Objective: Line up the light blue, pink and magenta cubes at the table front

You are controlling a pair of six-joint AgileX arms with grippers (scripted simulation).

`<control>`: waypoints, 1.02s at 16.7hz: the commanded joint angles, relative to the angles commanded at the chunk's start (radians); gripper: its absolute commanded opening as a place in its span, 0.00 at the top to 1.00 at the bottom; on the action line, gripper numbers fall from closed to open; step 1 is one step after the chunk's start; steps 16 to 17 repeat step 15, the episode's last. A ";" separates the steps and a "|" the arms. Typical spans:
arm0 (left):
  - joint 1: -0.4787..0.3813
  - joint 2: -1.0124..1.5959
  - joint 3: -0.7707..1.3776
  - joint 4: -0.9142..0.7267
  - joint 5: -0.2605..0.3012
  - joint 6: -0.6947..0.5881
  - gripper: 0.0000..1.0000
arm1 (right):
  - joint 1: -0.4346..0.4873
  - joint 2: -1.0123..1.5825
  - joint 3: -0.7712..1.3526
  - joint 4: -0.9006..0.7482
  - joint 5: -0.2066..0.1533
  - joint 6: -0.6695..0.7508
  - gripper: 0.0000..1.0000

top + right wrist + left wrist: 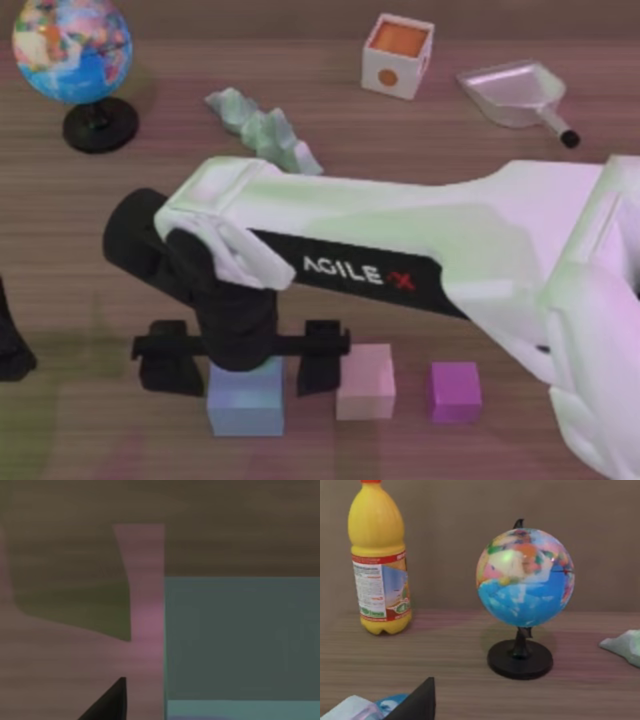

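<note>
Across the dull brown wood-grain table (420,160) the white right arm reaches from the right side toward the front left, and its black two-finger right gripper (240,372) hangs directly over the large matte light blue cube (245,400). The fingers are spread wide, one on either side of the cube's top, not closed on it, and they hold nothing. The three cubes stand in a row near the front edge: the light blue one at the left, the mid-sized pale pink cube (365,381) just beside it to the right, and the small vivid magenta cube (454,391) a little farther right, with small gaps between them. The left gripper (12,345) sits at the left edge of the table; I cannot tell how far it is open. Farther back stand a blue globe on a black stand (72,48) and a white box with orange inside (397,55).
</note>
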 joint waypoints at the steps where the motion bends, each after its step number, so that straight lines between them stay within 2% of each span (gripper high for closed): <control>1: 0.000 0.000 0.000 0.000 0.000 0.000 0.00 | 0.000 0.000 0.000 0.000 0.000 0.000 0.00; 7: 0.000 0.000 0.000 0.000 0.000 0.000 0.00 | 0.001 -0.001 0.017 -0.017 0.000 0.000 0.00; 13: 0.000 0.000 0.000 0.000 0.000 0.000 0.00 | 0.007 -0.023 0.206 -0.233 0.000 0.001 0.00; 17: 0.000 0.000 0.000 0.000 0.000 0.000 0.00 | 0.007 -0.029 0.228 -0.257 0.000 0.000 0.00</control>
